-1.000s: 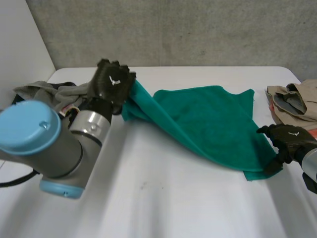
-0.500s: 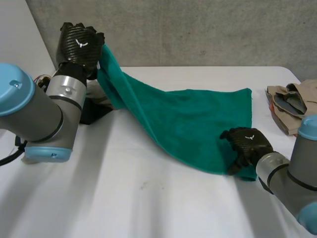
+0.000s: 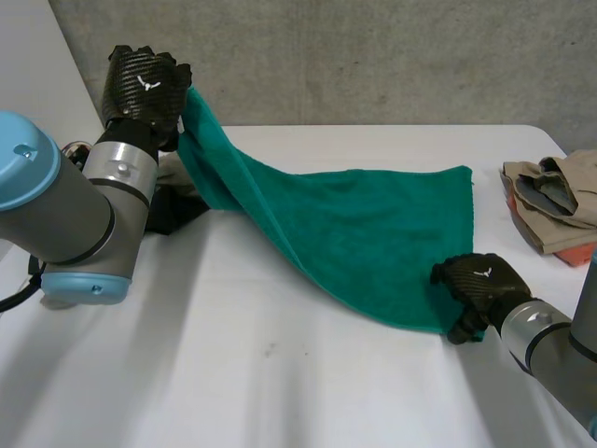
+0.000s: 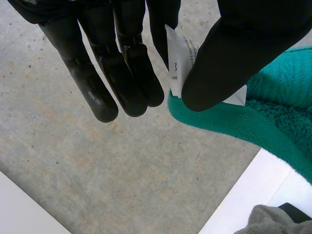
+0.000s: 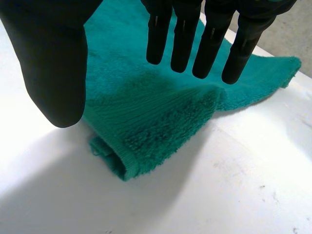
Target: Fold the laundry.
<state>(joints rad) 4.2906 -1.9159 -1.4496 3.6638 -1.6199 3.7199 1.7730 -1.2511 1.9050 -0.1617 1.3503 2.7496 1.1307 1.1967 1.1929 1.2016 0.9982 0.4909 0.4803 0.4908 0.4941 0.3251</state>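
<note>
White table (image 3: 280, 373) with a concrete wall (image 3: 373, 56) behind it, and we're seeing the teal towel (image 3: 373, 243) stretching across it. Left hand (image 3: 142, 86) is pinching the far corner, label (image 4: 179, 58) included, between thumb and fingers, holding it up off the table. Right hand (image 3: 480, 282) is hovering spread over the near corner lying flat.
</note>
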